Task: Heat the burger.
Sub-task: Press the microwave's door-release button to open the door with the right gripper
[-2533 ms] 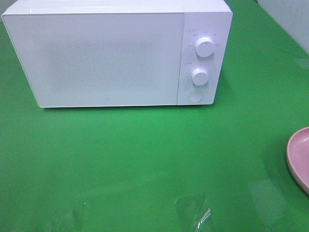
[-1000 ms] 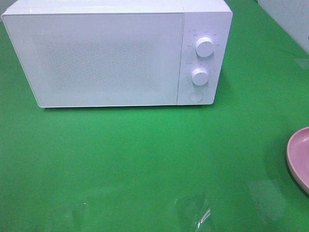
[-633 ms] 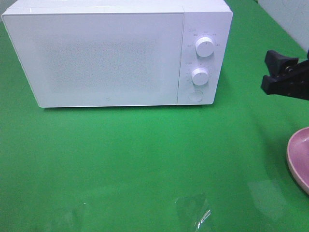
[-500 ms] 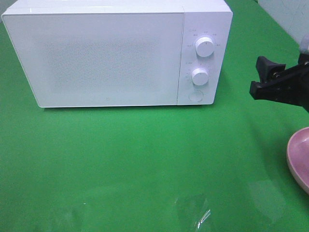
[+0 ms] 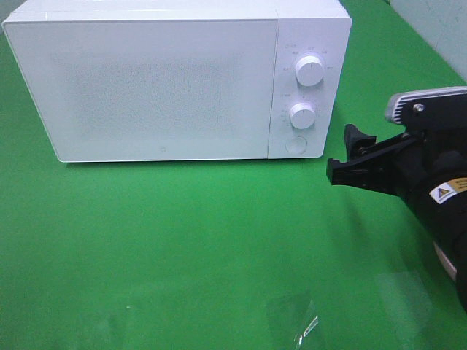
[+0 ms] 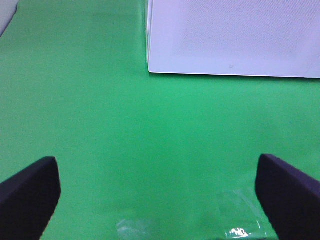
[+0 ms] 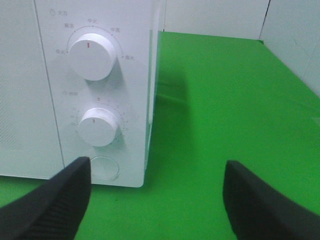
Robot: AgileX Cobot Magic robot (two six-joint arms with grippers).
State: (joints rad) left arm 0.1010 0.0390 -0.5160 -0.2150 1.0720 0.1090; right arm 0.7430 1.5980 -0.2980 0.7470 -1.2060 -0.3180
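Across the whole scene spreads a green table cover [image 5: 182, 240], and at its far side stands the white microwave [image 5: 146, 87], its door shut, so whatever is inside is hidden behind the frosted front. From the right edge of the high view the right arm [image 5: 438, 182] reaches in, black and bulky, stretched roughly level above the cover and pointing toward the microwave's control panel. Its right gripper [image 5: 344, 154] hangs just off the panel's lower right corner, apart from it, with the jaws spread wide and only green cover showing between the fingers [image 7: 50, 200]. The left gripper [image 6: 160, 200] does not show in the high view. Its own camera has it over the cover, facing the microwave's left front corner and well short of it, jaws set far apart and gripping nothing. A thin pink sliver of the plate [image 5: 443, 261] peeps out under the right arm, and what it carries cannot be told. The burger shows in no view, so its place cannot be told. On the panel sit the upper knob [image 5: 310, 71], the lower knob [image 5: 302, 115] below it and a round button [image 5: 295, 144] lowest. A scrap of clear film [image 5: 295, 324] lies on the cover near the front edge
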